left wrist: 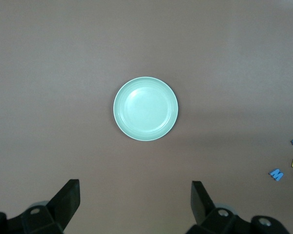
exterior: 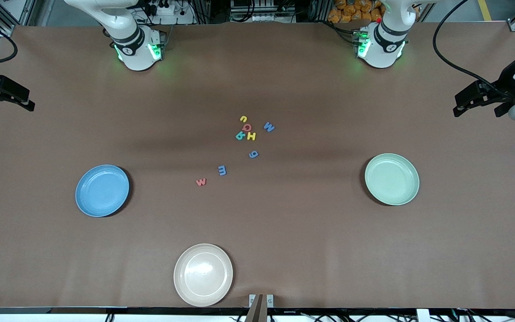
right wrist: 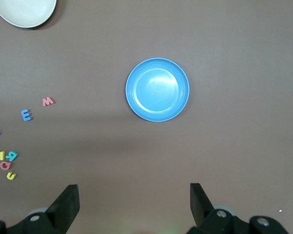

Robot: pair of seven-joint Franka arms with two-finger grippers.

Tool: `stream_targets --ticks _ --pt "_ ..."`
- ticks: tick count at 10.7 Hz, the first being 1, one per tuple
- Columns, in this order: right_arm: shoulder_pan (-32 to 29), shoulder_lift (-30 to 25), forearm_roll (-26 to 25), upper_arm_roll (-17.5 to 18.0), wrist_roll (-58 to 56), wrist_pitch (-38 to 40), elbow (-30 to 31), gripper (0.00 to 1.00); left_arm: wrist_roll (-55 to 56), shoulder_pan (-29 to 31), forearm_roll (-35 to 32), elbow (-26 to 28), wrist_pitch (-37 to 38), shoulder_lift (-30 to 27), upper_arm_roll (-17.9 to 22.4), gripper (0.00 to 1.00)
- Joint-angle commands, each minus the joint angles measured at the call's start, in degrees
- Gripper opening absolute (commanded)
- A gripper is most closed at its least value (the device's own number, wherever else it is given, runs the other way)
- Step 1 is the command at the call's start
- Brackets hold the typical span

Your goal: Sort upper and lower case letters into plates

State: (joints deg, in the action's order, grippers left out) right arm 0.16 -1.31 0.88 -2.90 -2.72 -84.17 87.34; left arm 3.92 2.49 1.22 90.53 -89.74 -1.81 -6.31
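Nearest the front camera is a round, glossy cream-beige plate, nothing in it. Next the round shallow blue plate at the right arm's end and the pale green plate at the left arm's end hold nothing either. The tiny flat letters lie loose on the brown table between them: a red "w", a blue "m", a yellow "H". The left gripper hangs over the green plate, the right gripper over the blue, fingers spread wide, gripping nothing.
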Motion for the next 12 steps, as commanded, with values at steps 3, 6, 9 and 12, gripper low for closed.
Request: stream_targets --ticks 3,6,9,12 --pt "-0.7 0.9 0.2 0.3 -0.6 1.3 -1.8 1.0 0.1 0.5 0.9 -0.4 1.3 -0.5 -0.4 1.0" --pt "-0.7 0.9 0.2 0.3 -0.5 1.3 -1.6 1.0 0.5 0.5 0.9 -0.3 1.3 -0.4 -1.5 1.0" --pt "-0.3 1.0 0.3 0.3 -0.4 1.3 -1.3 1.0 0.5 0.5 1.0 0.2 1.7 -0.4 -1.6 1.0" --pt "0.4 2.3 0.6 0.5 -0.5 1.3 -1.1 1.0 0.8 0.3 1.2 0.4 1.3 0.5 -3.4 1.0"
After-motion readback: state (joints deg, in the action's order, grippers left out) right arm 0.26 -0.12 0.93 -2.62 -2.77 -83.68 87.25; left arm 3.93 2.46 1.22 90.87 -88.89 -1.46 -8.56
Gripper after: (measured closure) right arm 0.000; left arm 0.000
